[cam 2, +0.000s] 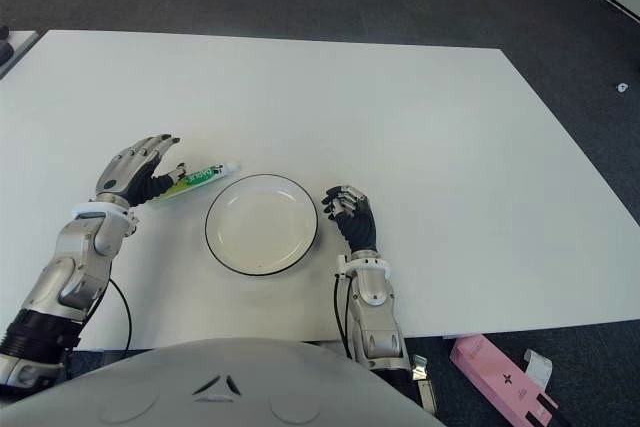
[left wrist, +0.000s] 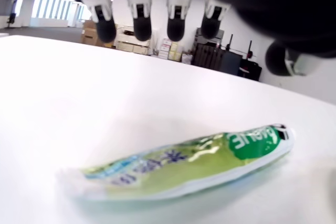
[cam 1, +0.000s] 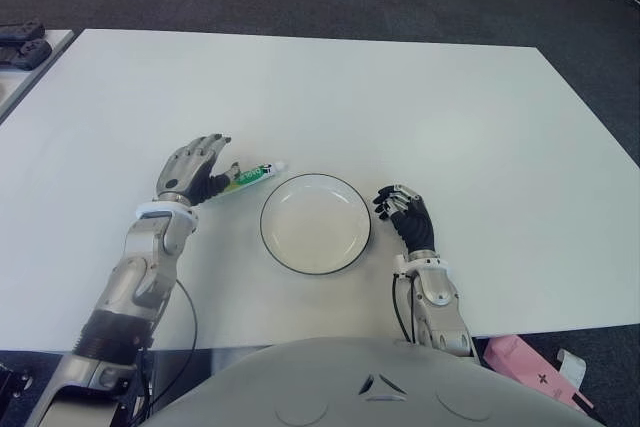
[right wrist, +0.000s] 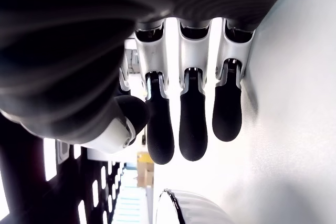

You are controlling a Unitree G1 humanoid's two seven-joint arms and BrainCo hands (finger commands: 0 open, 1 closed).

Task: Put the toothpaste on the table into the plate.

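Note:
A green and white toothpaste tube (cam 1: 252, 176) lies flat on the white table (cam 1: 420, 117), just left of the plate. The plate (cam 1: 316, 229) is white with a dark rim and holds nothing. My left hand (cam 1: 203, 169) hovers at the tube's tail end with its fingers spread. In the left wrist view the fingertips (left wrist: 142, 24) hang above the tube (left wrist: 189, 163) without touching it. My right hand (cam 1: 402, 211) shows just right of the plate, fingers relaxed and holding nothing. The right wrist view shows its fingers (right wrist: 192, 124) next to the plate's rim (right wrist: 173, 205).
Dark devices (cam 1: 22, 42) sit on a second table at the far left. A pink box (cam 1: 530, 367) lies on the floor near the table's front right corner. Dark carpet surrounds the table.

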